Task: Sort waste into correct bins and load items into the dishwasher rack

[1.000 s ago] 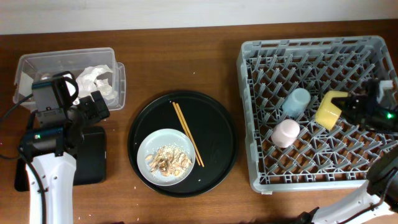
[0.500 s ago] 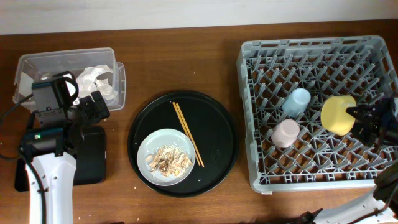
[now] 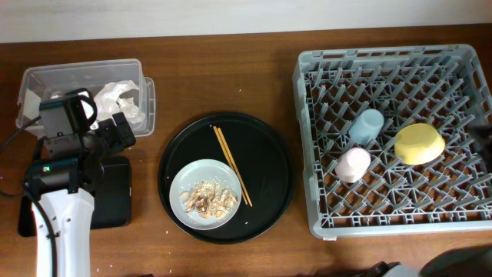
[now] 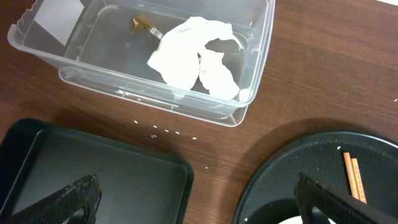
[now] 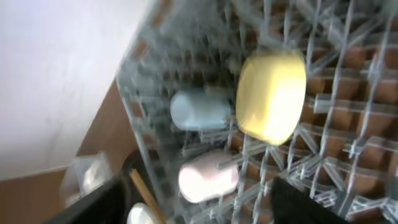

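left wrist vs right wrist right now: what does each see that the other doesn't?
Left wrist only: shallow black tray, plus a sharp look at the clear tub holding the crumpled wrapper. Right wrist only: dishwasher rack with yellow bowl, light-blue cup and pink cup. Both: the chopsticks, blurred in the right wrist; a pale blur at its left edge may be the tub.

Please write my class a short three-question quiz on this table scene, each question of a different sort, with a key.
1. True or false: the yellow bowl sits in the dishwasher rack.
2. Where is the crumpled wrapper? A: in the yellow bowl. B: in the clear tub. C: in the dishwasher rack.
3. Fill in: the food scraps lie on the ____.

Key: 1 true. 2 B. 3 plate.
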Robot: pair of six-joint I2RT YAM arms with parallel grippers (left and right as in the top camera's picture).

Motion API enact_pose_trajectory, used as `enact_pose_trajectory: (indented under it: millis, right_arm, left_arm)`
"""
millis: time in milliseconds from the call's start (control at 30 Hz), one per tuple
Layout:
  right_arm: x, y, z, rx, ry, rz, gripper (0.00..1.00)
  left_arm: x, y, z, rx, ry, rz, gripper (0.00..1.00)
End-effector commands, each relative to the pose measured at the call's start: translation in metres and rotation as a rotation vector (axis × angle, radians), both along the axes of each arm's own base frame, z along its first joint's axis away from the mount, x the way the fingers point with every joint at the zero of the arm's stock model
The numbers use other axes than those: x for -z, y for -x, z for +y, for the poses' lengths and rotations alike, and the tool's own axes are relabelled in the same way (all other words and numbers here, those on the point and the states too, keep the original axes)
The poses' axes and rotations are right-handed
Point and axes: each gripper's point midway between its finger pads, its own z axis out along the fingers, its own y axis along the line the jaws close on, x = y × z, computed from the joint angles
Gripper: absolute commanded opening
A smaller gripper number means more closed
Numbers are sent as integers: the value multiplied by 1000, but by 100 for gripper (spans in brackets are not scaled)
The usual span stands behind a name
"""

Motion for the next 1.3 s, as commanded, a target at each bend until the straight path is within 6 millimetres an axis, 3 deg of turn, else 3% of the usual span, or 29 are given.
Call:
enact_pose_trajectory:
  millis: [0,33,133,200,300,400,633,833,933,1000,1100,1267]
  right_arm:
    - [-5,-22,5,16,84,31,25]
    - [7,-34,7,25,94,79,4]
    - [39,-79,29,-55,101,137,4]
    - [64,-96,34,-62,136,217,4]
    - [111,-99,24,-8,208,406,4]
    - [136,-85,12,58,216,541,4]
    - [146,-67,14,57,188,632,4]
    - [149,-18,-16,204,107,761,4]
    - [139,1,-24,255,73,769,4]
    - [126,-3,-17,234,45,703,4]
    - [95,-45,26,-46,15,423,4]
    - [133,-72,50,-129,178,563,4]
  left_arm:
    - [-3,0,1,5,-2,-9,99]
    - [-3,0,0,6,-2,-9,99]
    - [-3,0,0,6,-2,-9,99]
    - [-3,0,0,6,-2,-9,99]
    - [-3,0,0,6,-2,-9,99]
    - [-3,0,1,5,-2,-9,99]
    - [-3,0,0,6,-2,-9,99]
    - [-3,0,0,6,-2,-9,99]
    - [-3,0,0,6,-2,-9,99]
    - [-3,0,1,5,-2,-9,99]
    - [-3,0,0,6,-2,-9,99]
    - [-3,0,1,5,-2,-9,99]
